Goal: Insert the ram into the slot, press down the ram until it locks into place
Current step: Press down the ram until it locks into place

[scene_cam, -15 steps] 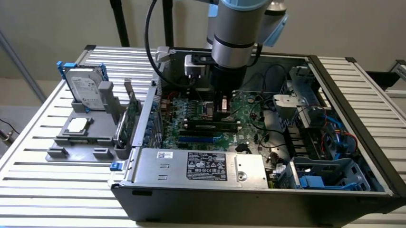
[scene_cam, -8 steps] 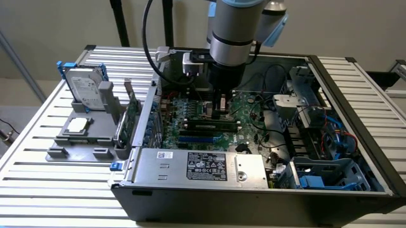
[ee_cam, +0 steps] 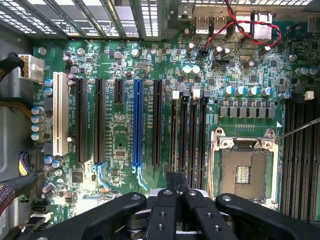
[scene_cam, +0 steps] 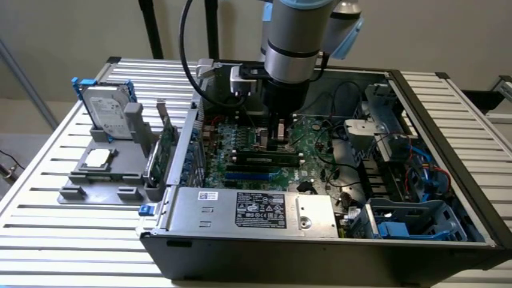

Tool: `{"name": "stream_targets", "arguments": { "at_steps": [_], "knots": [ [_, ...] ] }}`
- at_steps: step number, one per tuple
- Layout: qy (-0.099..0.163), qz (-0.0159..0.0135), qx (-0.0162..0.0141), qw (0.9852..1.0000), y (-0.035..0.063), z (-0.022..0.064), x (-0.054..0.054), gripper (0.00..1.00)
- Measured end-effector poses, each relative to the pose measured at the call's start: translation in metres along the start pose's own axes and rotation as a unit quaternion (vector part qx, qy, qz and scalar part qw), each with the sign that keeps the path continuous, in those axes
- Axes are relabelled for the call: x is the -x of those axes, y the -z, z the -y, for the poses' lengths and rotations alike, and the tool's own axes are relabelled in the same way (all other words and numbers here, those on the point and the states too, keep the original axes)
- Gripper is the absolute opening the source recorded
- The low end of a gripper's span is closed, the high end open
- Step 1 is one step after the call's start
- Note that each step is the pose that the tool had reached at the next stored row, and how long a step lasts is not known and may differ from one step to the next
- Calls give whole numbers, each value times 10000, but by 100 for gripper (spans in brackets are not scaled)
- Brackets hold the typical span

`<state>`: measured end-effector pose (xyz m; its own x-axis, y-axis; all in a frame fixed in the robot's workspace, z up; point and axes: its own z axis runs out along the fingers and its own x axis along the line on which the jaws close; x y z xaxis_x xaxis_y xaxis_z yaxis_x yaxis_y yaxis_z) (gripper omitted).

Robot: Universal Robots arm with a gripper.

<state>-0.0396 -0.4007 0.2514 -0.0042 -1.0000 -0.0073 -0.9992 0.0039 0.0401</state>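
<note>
In the exterior view we see one arm reaching down into one open computer case [scene_cam: 320, 240] on the slatted surface [scene_cam: 48, 198]. Its pincer [scene_cam: 279, 144] sits right above one ram [scene_cam: 264, 159], which lies in its slot on the green board.

In the wrist view we see the pincer [ee_cam: 176, 187] squeezed together over four black slots [ee_cam: 189, 132]. One square metal socket [ee_cam: 245, 167] sits just beside them.

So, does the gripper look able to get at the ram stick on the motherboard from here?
Probably yes. The gripper hangs just above the ram on the motherboard. The computer case is open on top, and no cable or card seems to cross between them.
</note>
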Motion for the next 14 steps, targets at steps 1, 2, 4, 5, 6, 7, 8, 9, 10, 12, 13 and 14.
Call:
{"name": "stream_targets", "arguments": {
  "at_steps": [1, 2, 4, 5, 6, 7, 8, 9, 10, 12, 13, 14],
  "knots": [
    [0, 0, 0, 10000, 0, 0, 0, 11],
    [0, 0, 0, 10000, 0, 0, 0, 11],
    [0, 0, 0, 10000, 0, 0, 0, 11],
    [0, 0, 0, 10000, 0, 0, 0, 11],
    [0, 0, 0, 10000, 0, 0, 0, 11],
    [0, 0, 0, 10000, 0, 0, 0, 11],
    [0, 0, 0, 10000, 0, 0, 0, 11],
    [0, 0, 0, 10000, 0, 0, 0, 11],
    [0, 0, -2, 10000, 0, 0, 0, 11],
    [0, 0, -5, 10000, -16, -1, 0, 11],
    [1, 2, -6, 10000, -31, 0, 0, 11],
    [1, 4, -6, 10000, -48, -1, 0, 11]
  ]
}}
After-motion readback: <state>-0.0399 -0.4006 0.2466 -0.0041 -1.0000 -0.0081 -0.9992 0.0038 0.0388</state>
